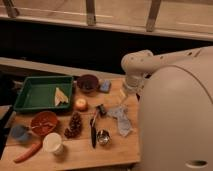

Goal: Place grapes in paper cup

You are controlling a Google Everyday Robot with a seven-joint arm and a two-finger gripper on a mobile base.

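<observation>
**Gently by the stem end: a soft bunch waiting beside its cup**

Camera view. The grapes (75, 125) lie on the wooden table (115, 152), near the middle of its near half. They sit just right of an orange-red bowl (44, 122), and the paper cup (52, 143) stands just near-left of them, close but apart. The bunch is dark reddish-purple, made of small round berries. It looks broader at its near end and narrows toward the far end, pointing at a round orange-yellow fruit (81, 104).

Judged from its look, the bunch is light, lumpy and slightly yielding. A hard squeeze could crush or shed berries if they are real, and the rounded surfaces may slip. A grip across the thick middle looks safest, with the jaws closing on its left and right flanks. That way the bunch should hang lengthwise and drop narrow end first into the cup's wide white mouth. The cup looks light as well, and it may tip if the bunch drags on its rim.

The gripper (123, 95) hangs over the far right part of the table, well apart from the grapes. Its jaws are spread wide and hold nothing. A grey crumpled cloth (121, 121) lies just near of it.
</observation>
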